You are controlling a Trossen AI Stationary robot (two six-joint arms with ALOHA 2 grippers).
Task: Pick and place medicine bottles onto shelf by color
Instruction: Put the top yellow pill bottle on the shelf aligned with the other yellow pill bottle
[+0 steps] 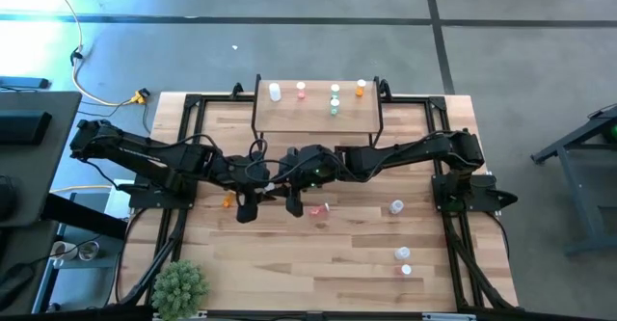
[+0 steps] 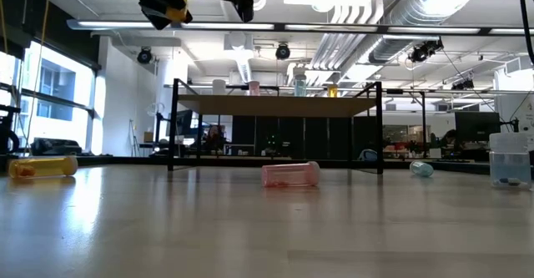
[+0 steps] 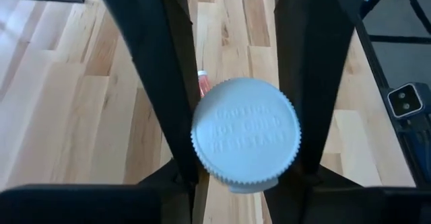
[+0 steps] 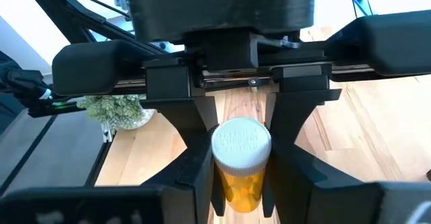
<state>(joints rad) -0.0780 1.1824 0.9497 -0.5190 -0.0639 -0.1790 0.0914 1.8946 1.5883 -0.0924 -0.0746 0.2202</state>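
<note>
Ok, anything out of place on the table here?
Yes: a pink bottle and an orange bottle lie tipped on their sides on the table near the shelf, rather than standing upright. Nothing looks spilled.

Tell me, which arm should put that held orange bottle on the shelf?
Probably the right: its hand is clamped on the orange bottle, raised over the table. The left hand faces it near the shelf.

A pale wood-grain worktop [image 1: 337, 254] carries a light-wood shelf [image 1: 316, 117] on black legs, a pink bottle [image 2: 290, 174], an orange bottle [image 2: 42, 167], clear bottles [image 1: 402, 254], a green spiky plant [image 1: 179, 287], and an orange white-capped bottle [image 4: 241, 163].
</note>
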